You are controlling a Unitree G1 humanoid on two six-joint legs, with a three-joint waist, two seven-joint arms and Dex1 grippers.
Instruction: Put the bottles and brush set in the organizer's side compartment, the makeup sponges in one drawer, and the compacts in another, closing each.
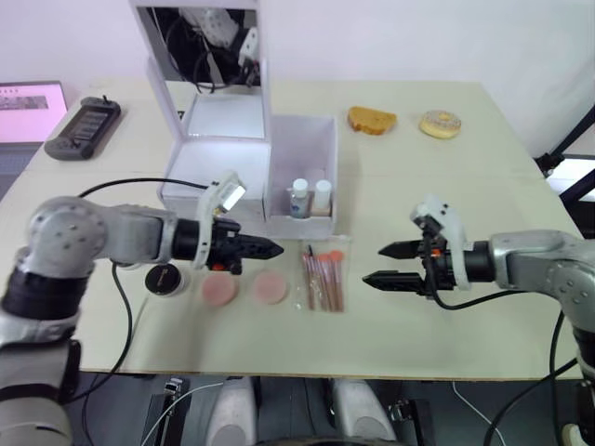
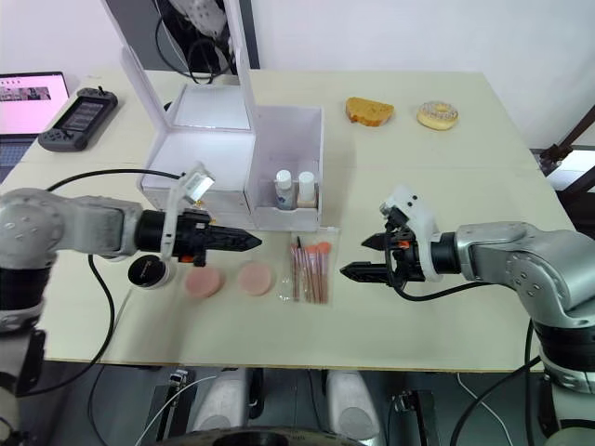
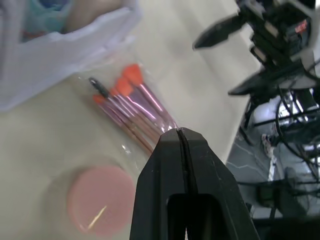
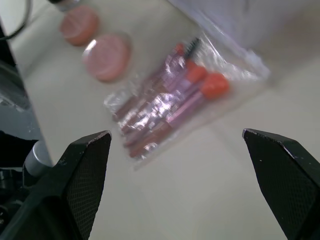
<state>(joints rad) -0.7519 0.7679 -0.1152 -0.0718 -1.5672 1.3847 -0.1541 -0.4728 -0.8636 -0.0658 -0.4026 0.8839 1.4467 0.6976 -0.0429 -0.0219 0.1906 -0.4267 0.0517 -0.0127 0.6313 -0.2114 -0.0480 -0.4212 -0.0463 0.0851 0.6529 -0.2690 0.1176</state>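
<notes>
Organizer (image 1: 218, 153) stands toward the back of the desk (image 1: 437, 325), mirror lid upright. Side compartment (image 1: 302, 172) on its right part holds both bottles (image 1: 310, 197), standing side by side against the front wall.

Brush set (image 1: 323, 276) lies flat on the desk just in front of the side compartment, orange tips toward the organizer (sleeve catches glare in the right wrist view). Two makeup sponges (image 1: 246, 289) lie side by side on the desk, left of the brush set, close to each other. One black compact (image 1: 163, 278) sits left of the sponges, partly hidden behind the left arm; I cannot make out a second.

Left tool (image 1: 270, 248): fingers pressed together, holding nothing, pointing right, hovering above the sponges and short of the brush set.

Right tool (image 1: 381, 265): fingers spread wide, one above the other, nothing between them, pointing left toward the brush set, apart from it.

Also on the desk: a piece of toast (image 1: 372, 120) and a doughnut (image 1: 440, 124) at the far right, a handheld controller (image 1: 84, 127) and a laptop (image 1: 28, 110) at the far left.
</notes>
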